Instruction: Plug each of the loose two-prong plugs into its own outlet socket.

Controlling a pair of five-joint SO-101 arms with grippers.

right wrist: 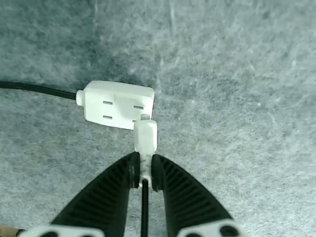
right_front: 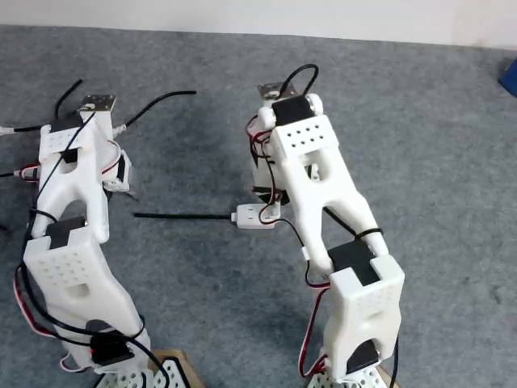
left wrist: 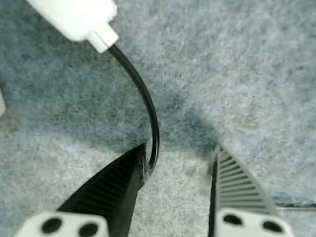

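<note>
Right wrist view: right gripper (right wrist: 143,170) pinches the plug (right wrist: 145,137) by its back, just beside the outlet socket (right wrist: 116,104). Plug looks light and hard.

You have two arms, the left arm (right_front: 77,190) and the right arm (right_front: 323,186). You can count one outlet block (right wrist: 117,104), one plug (right wrist: 145,137) and at least two other white cord ends (left wrist: 74,17).
</note>
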